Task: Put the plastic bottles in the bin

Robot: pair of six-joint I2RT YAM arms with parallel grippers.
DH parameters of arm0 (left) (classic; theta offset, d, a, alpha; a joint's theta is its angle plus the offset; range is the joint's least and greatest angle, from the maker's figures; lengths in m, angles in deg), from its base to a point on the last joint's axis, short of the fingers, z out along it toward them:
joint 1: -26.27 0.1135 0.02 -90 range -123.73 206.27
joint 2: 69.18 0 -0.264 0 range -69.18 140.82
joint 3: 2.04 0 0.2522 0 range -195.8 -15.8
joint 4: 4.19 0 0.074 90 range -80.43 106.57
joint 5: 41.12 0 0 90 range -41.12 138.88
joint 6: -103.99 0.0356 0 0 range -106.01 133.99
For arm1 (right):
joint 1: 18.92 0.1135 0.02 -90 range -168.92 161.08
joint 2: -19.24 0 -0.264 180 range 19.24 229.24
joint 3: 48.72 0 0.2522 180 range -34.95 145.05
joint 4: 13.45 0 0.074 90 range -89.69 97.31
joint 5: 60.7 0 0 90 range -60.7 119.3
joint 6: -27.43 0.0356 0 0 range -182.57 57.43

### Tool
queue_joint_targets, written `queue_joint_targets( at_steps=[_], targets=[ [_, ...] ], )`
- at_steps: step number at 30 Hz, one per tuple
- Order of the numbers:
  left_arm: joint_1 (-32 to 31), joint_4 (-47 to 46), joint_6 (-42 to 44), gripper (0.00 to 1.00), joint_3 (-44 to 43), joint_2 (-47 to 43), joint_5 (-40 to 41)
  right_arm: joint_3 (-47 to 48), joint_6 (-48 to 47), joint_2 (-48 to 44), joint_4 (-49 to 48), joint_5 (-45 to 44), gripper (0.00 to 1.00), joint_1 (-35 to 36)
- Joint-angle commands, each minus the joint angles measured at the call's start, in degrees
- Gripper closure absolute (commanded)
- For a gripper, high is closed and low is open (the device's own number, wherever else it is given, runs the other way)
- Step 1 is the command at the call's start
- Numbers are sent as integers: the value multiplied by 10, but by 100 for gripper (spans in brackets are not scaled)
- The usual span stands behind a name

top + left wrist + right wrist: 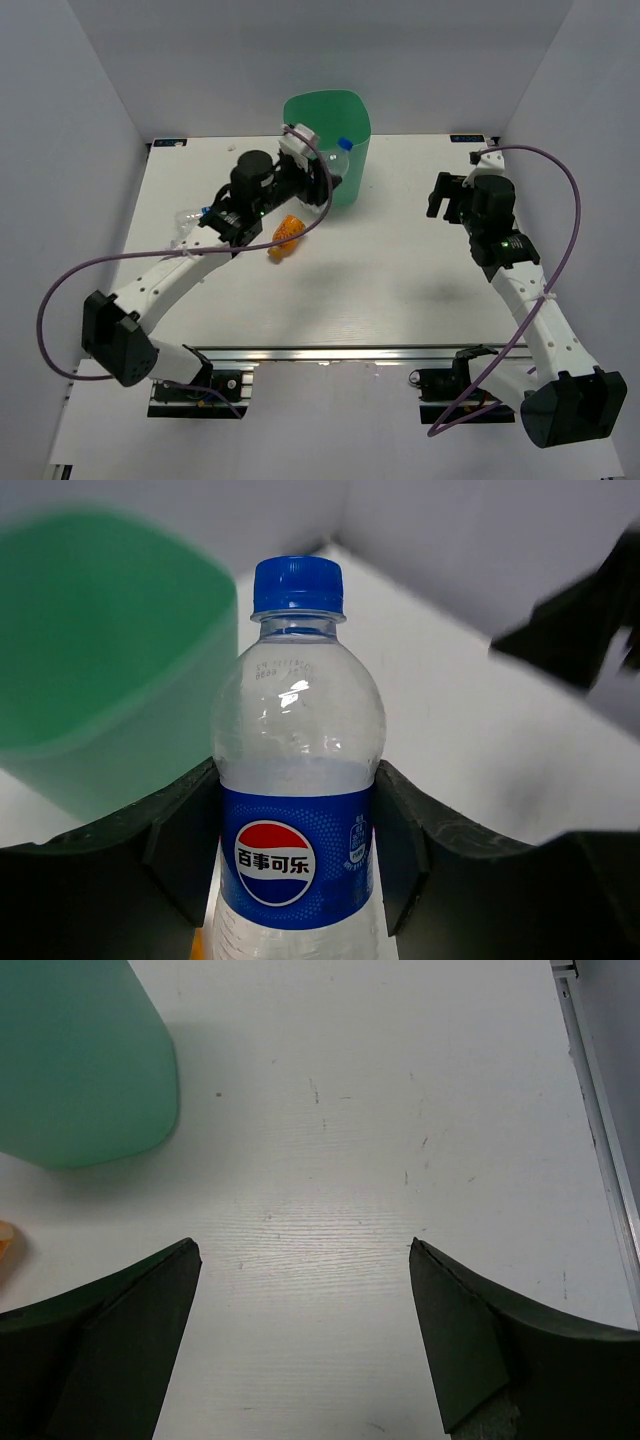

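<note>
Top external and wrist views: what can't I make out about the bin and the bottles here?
- Floor of the bin: top view, hidden by its own near wall and the left gripper, so I cannot tell whether any bottles are inside.
- The clear bottle: top view, mostly under the left arm.
- Base of the held bottle: left wrist view, cut off by the lower edge.
- The orange bottle: right wrist view, only a sliver at the left edge.

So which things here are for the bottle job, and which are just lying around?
For the job: green bin, blue-capped bottle, orange bottle, clear bottle.
Just lying around: purple cables, metal rail.
</note>
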Motion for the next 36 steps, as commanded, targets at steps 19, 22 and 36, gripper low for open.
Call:
queue_joint_targets(
  at_steps=[19,22,36],
  targets=[
    [54,102,-44,2,-509,296,175,21,28,41,-29,236,11,25],
    [64,87,-56,2,-463,241,197,25,44,65,-40,238,11,54],
    [158,101,-312,2,104,-122,474,147,246,360,-183,68,11,290]
  ],
)
